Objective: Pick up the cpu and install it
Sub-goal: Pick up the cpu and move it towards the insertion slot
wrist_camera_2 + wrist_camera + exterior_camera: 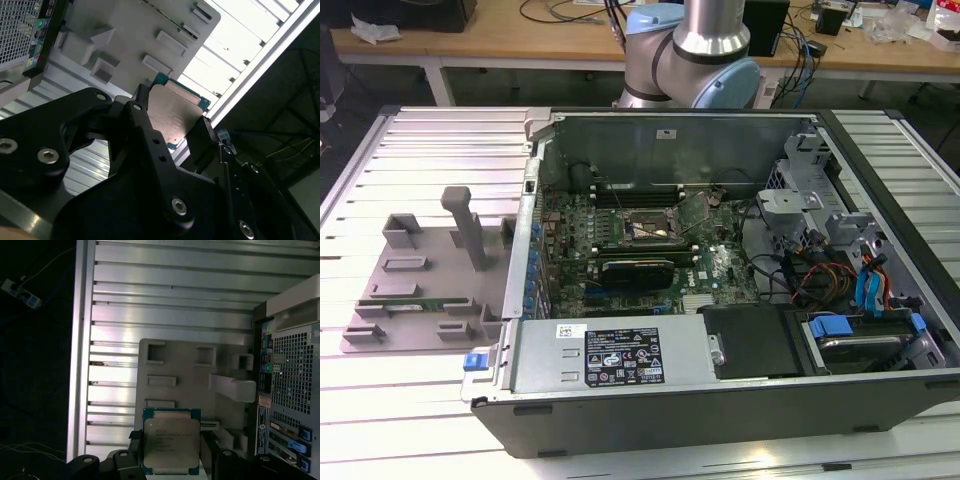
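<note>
So my bench (430, 140) is all slatted aluminium, with an open computer case (720, 415) lying on its side. Inside the case: green motherboard (715, 268), black graphics card (638, 272), labelled power supply (620, 355). Just beside the case, on the exterior view's left, sits a grey plastic tray (420, 290). There's a wooden desk (520, 40) behind the case with cables on top.

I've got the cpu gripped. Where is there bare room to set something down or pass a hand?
Bare slatted table lies on the far and near sides of the grey tray, on the exterior view's left of the computer case. It is crowded inside the case, worst among the cables on the exterior view's right. The gripper grips the cpu.
</note>
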You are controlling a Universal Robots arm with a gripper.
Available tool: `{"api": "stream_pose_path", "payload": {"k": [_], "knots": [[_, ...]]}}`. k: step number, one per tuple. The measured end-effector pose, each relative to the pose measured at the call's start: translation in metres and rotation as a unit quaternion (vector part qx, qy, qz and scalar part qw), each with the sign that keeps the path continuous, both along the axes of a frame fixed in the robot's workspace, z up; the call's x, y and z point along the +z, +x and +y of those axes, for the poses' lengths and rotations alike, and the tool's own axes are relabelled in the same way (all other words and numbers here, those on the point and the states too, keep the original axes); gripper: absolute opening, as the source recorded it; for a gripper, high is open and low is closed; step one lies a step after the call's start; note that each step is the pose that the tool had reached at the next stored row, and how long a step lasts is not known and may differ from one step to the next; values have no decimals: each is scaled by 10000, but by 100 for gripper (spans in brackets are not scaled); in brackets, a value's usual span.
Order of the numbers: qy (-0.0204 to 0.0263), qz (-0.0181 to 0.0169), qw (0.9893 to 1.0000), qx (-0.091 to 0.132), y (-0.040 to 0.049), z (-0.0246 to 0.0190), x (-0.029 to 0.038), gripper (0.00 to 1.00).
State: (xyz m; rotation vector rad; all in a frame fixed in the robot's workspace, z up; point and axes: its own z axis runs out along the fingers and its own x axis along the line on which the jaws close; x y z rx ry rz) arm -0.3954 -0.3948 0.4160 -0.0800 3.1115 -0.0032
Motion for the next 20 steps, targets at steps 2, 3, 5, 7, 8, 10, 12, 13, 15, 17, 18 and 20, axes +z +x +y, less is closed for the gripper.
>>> {"api": "stream_pose_path", "payload": {"k": [2, 3, 5, 7, 8, 10, 12, 13, 15, 17, 18, 20], "knots": [[0, 1, 10000, 0, 0, 0, 33, 55], [0, 0, 10000, 0, 0, 0, 43, 55], [0, 0, 10000, 0, 0, 0, 66, 55], [0, 0, 10000, 0, 0, 0, 77, 55], [0, 0, 10000, 0, 0, 0, 90, 55], [0, 0, 10000, 0, 0, 0, 101, 55], [0, 0, 10000, 0, 0, 0, 135, 55], [0, 0, 10000, 0, 0, 0, 141, 55], [0, 1, 10000, 0, 0, 1, 182, 55], [3, 0, 10000, 0, 0, 1, 215, 55], [6, 0, 10000, -1, 0, 2, 215, 55], [6, 0, 10000, -1, 0, 1, 216, 55]]}}
